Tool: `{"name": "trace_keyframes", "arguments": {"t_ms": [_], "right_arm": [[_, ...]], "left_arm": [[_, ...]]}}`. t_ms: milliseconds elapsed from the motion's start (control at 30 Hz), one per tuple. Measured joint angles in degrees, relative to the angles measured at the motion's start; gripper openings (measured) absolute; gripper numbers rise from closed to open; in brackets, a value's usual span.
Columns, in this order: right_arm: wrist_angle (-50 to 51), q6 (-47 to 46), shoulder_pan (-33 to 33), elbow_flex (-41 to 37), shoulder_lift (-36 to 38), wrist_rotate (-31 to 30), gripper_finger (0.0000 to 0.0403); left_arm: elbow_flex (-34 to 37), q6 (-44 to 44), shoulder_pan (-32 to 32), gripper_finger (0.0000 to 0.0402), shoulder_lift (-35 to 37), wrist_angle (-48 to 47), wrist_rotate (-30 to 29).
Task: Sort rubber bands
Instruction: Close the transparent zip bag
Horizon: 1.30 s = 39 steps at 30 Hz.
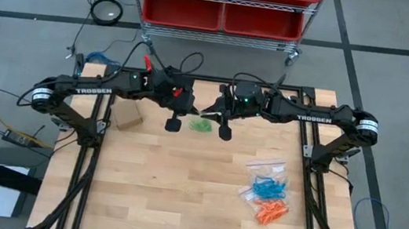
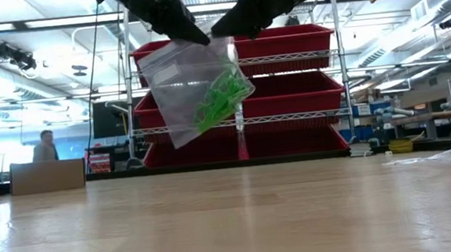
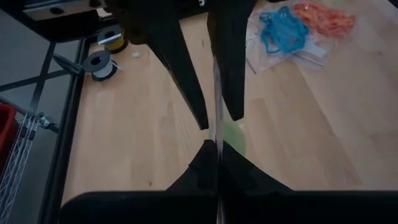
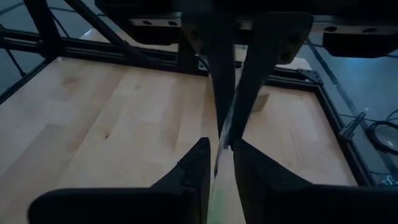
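The left gripper holds 1 clear plastic bag (image 2: 192,83) of green rubber bands (image 2: 221,99) by its top edge, above the wooden surface (image 1: 180,182). The left gripper (image 1: 174,122) is clamped tight; the right gripper (image 1: 224,131) is still closing, with its fingers slightly parted. If the left gripper's pinch slips, the bag may swing and spill. Only the low view shows the bag hanging clear; the high view and left wrist view show the blue rubber bands (image 1: 267,188) and orange rubber bands (image 1: 271,211) on the right.

A clear bag (image 2: 192,87) of rubber bands (image 2: 221,98) hangs above the table (image 1: 180,182) at its far middle, between the left gripper (image 1: 174,124) and right gripper (image 1: 224,131). Two more bags (image 1: 267,195) lie near right; a cardboard box (image 1: 128,116) sits far left.
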<state>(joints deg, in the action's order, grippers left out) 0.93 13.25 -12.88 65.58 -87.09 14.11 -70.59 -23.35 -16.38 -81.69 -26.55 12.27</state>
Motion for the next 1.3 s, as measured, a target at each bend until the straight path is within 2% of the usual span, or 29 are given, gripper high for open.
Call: {"name": "trace_keyframes", "arguments": {"t_ms": [300, 500, 767, 833, 933, 1067, 1167, 1300], "right_arm": [[0.0, 1.4, 0.0, 0.0, 0.0, -0.2, 0.0004], [0.4, 1.4, 0.0, 0.0, 0.0, -0.7, 0.0001], [0.9, 1.4, 0.0, 0.0, 0.0, -1.1, 0.0000], [1.2, 1.4, 0.0, 0.0, 0.0, -1.1, 0.0000], [1.4, 1.4, 0.0, 0.0, 0.0, -1.1, 0.0000], [1.5, 1.4, 0.0, 0.0, 0.0, -1.0, 0.0000], [1.4, 1.4, 0.0, 0.0, 0.0, -1.0, 0.0000], [1.4, 1.4, 0.0, 0.0, 0.0, -1.2, 0.0000]], "left_arm": [[0.0, 0.4, 0.0, 0.0001, 0.0, 0.0, 1.3], [0.0, 1.4, 0.0, 0.0006, 0.0, -0.1, 2.5], [0.0, 1.3, -0.3, 0.0054, 0.4, -2.3, 2.9], [0.0, 1.3, -0.4, 0.0050, 0.5, -3.4, 2.8], [0.0, 0.7, -0.4, 0.0014, 0.6, -3.7, 2.4], [0.0, 0.0, -0.4, 0.0005, 0.6, -3.8, 2.6], [0.0, 1.3, -0.5, 0.0010, 0.6, -4.1, 3.3], [0.0, 1.4, -0.5, 0.0044, 0.6, -6.7, 3.3]]}}
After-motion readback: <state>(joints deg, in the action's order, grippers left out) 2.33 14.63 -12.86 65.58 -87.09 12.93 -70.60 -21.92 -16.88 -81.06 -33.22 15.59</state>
